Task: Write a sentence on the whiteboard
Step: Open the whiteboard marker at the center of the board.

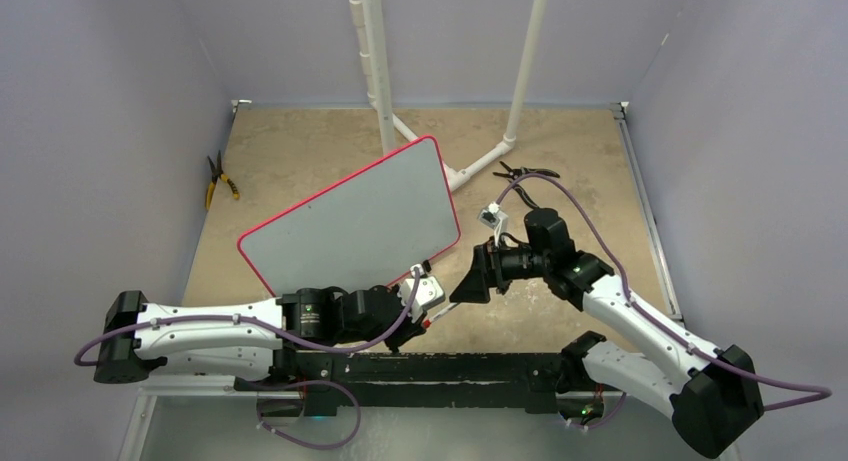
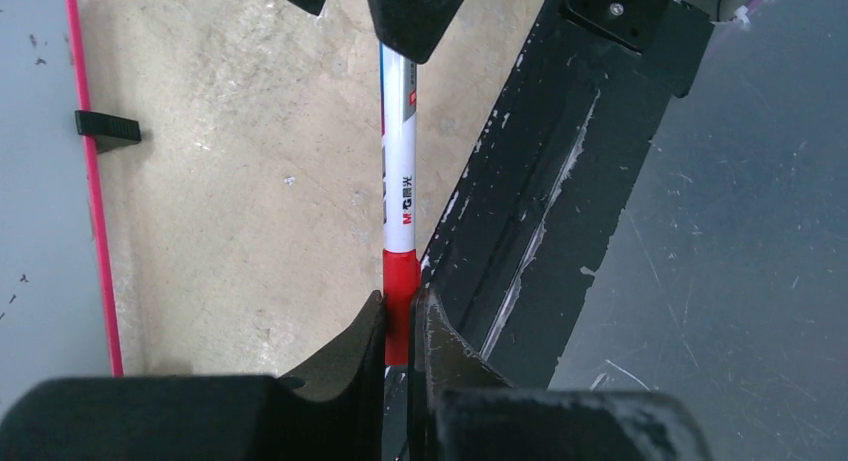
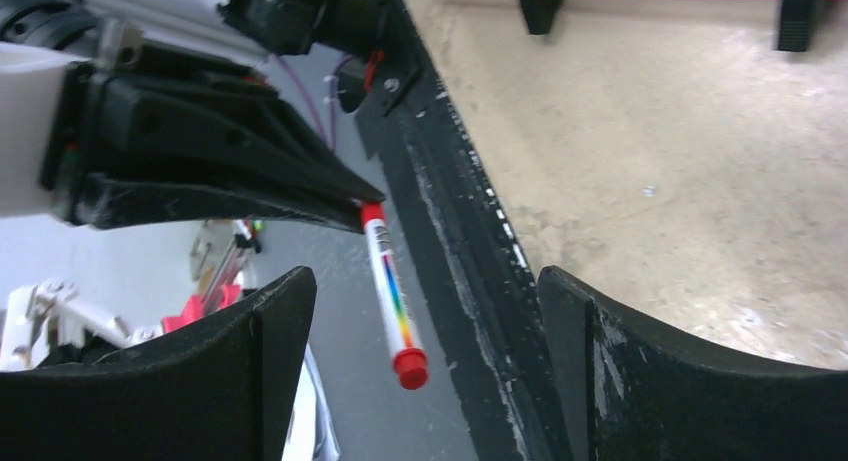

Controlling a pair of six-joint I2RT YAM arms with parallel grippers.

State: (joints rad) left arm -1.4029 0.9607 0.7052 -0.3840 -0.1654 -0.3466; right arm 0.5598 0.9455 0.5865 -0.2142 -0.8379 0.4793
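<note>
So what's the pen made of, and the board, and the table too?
The pen looks like glossy plastic: smooth white barrel, printed letters, red ends. The board looks like a smooth pale-grey sheet with a red rim, probably plastic-coated. The table looks matte, blotchy tan, maybe pressed wood; I can't be sure.

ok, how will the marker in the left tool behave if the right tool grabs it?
Likely stiff and light: the marker is a slim straight plastic barrel. May pivot when touched, since the left tool pinches only its red end. Round, glossy body, so probably slippery and would roll if dropped.
</note>
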